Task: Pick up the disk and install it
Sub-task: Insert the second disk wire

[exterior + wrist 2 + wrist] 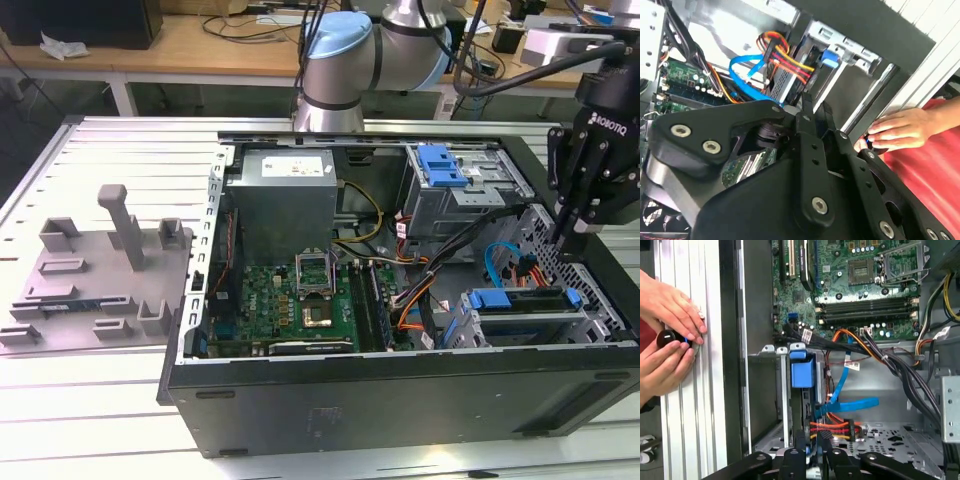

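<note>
sitting on edge in its bay, the disk (pixel 527 300) runs lengthwise along the case front, pincer (pixel 578 232) clenched.

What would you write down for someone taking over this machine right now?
End effector: holds nothing and hovers over the computer case, at the exterior view's right end, just above the disk.
Disk: sits in the drive bay at that corner, blue frame showing, with cables running to its end in the second wrist view.
Done: the disk appears picked up and seated.
Left: whether it is fully latched cannot be told.
Note: a person's hands rest on the table beside the case, around a small black knob.
</note>
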Tool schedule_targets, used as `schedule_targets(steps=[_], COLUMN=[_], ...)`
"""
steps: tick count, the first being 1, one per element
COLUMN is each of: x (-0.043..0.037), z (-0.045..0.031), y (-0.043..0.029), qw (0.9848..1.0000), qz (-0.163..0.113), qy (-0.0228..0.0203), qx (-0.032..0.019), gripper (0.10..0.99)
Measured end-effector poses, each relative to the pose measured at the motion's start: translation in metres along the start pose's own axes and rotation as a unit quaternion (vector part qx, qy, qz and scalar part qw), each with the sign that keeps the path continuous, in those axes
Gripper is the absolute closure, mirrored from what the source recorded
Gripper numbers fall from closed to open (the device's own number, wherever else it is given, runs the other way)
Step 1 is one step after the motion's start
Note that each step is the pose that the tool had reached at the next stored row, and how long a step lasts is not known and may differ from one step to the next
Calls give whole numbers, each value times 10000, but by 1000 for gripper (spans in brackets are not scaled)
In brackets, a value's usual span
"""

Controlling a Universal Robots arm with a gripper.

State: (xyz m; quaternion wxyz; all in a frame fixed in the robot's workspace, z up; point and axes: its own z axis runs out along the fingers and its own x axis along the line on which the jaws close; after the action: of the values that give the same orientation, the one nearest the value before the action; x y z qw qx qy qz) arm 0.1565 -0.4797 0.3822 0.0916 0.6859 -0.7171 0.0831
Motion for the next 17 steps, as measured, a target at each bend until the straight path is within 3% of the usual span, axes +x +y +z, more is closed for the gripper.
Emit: schedule_targets(steps=[1,2,4,5,12,13,14,17], x=[-3,-4,-7,-9,-26,-26,-9,-12], z=[30,39,52,62,132,134,141,152], y=[103,118,134,134,134,134,133,133], qw=[10000,10000,10000,10000,10000,10000,10000,9999], qz=[0,0,0,0,0,0,-2,-2], qy=[-1,-1,-1,0,1,-6,-99,-100], qx=[0,0,-1,0,0,0,-4,-4], gripper=[847,847,835,773,773,773,773,773])
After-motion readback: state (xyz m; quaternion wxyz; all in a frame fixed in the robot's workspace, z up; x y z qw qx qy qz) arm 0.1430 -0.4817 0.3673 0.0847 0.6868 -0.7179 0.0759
